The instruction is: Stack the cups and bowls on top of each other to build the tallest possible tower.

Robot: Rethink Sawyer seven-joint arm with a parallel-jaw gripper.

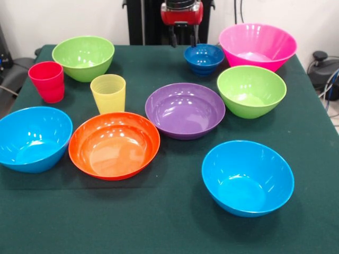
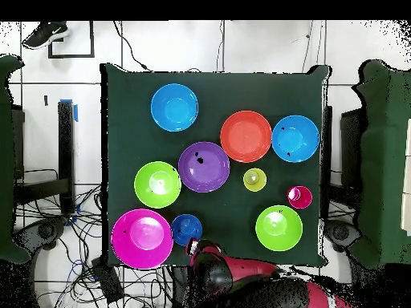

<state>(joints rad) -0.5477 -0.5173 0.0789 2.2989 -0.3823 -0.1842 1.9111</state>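
My gripper (image 1: 183,38) hangs open and empty at the table's far edge, just behind the small dark blue bowl (image 1: 204,58); it also shows in the overhead view (image 2: 197,247). The red cup (image 1: 47,80) and the yellow cup (image 1: 108,92) stand upright at the left. Every bowl stands alone and upright: lime green (image 1: 83,57), lime green (image 1: 251,90), big pink (image 1: 258,46), purple (image 1: 185,110), orange (image 1: 114,144), light blue (image 1: 33,138), light blue (image 1: 247,177), small dark blue. No tower shows in either view.
The dark green cloth covers the table (image 1: 159,222). The robot's pedestal (image 1: 143,21) stands behind the far edge. Cables and a shoe (image 2: 46,34) lie on the floor around the table.
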